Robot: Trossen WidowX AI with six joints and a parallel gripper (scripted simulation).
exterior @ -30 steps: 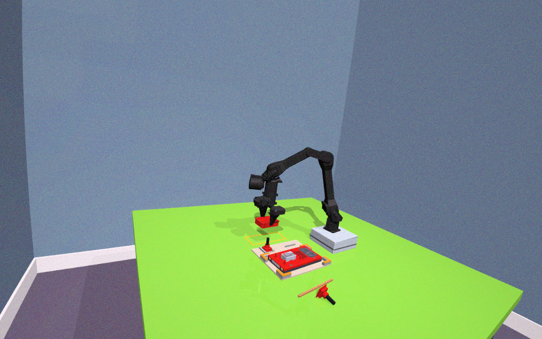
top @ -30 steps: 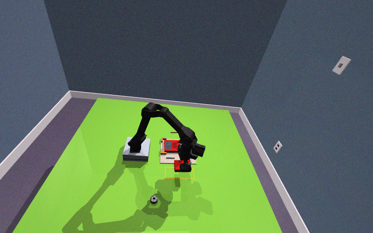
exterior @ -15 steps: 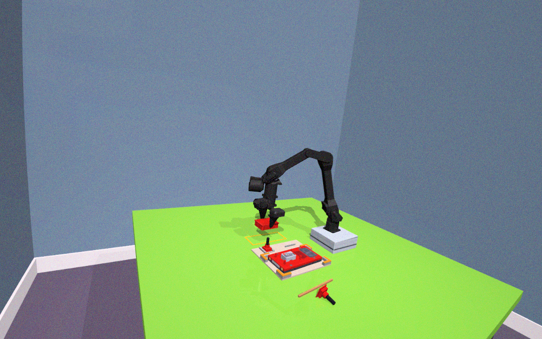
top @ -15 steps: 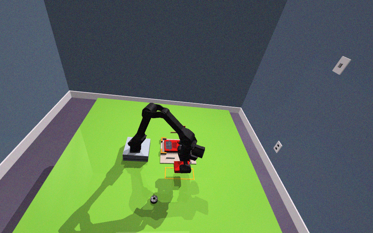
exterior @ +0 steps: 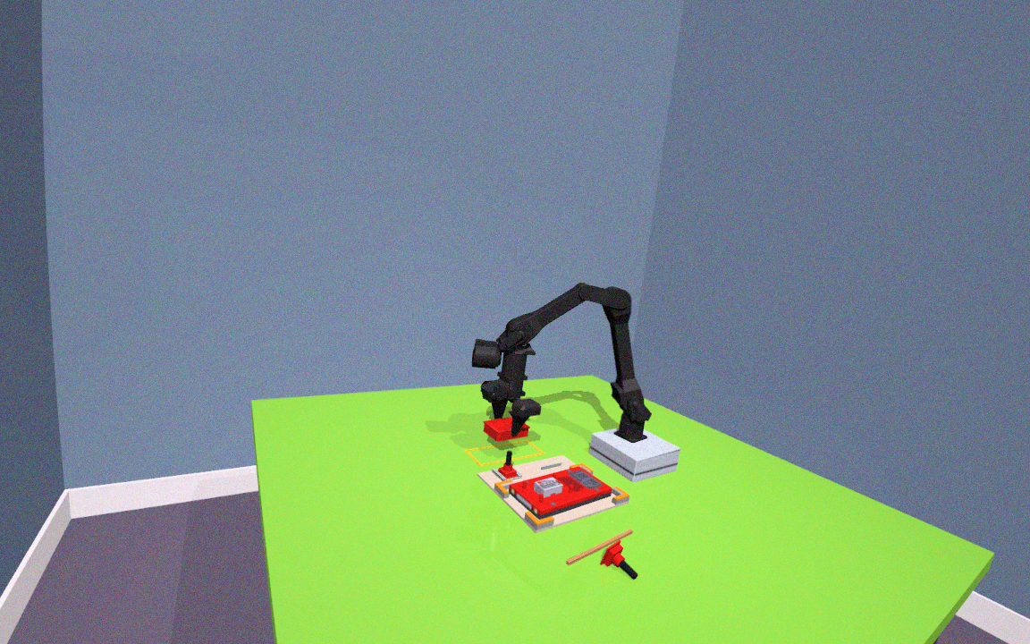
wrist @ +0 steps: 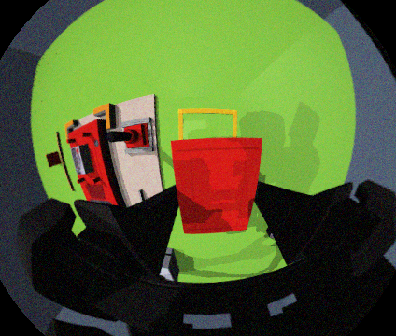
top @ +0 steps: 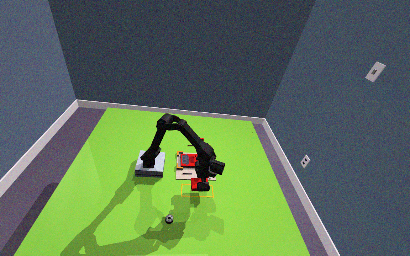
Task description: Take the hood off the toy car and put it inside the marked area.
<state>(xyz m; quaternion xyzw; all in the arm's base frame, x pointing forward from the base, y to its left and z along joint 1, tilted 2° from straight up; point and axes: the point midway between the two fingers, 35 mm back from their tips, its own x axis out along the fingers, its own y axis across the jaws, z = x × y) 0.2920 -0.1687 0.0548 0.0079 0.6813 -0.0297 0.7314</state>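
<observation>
Exterior view, from left to right: the gripper (top: pixel 203 184) (exterior: pixel 507 426) (wrist: pixel 216 187) is clamping the car hood (top: pixel 196 184) (exterior: pixel 496 430) (wrist: pixel 217 187) between its fingers, holding it raised towards the far edge of the worktop (top: pixel 263 207) (exterior: pixel 342 521) (wrist: pixel 207 56). Below it, the marked area (top: pixel 196 196) (exterior: pixel 512 460) (wrist: pixel 207 111) is waiting; an off-centre descent would be risking a hood edge landing across the outline, and releasing too high could be tipping it. Just beside the outline, an upright black-handled red piece (exterior: pixel 507 470) (wrist: pixel 137 136) is standing on the board (top: pixel 180 176) (exterior: pixel 533 460) (wrist: pixel 137 173), so drifting that way could be causing a knock. Further right, the toy car (top: pixel 189 160) (exterior: pixel 575 495) (wrist: pixel 102 173) is sitting on the board with its engine block showing. Towards the near edge, a thin rod (top: pixel 189 145) (exterior: pixel 586 554) (wrist: pixel 64 163) is lying well apart from the placing spot. Rightmost, the arm's base (top: pixel 150 173) (exterior: pixel 614 459) is standing out of the way.
</observation>
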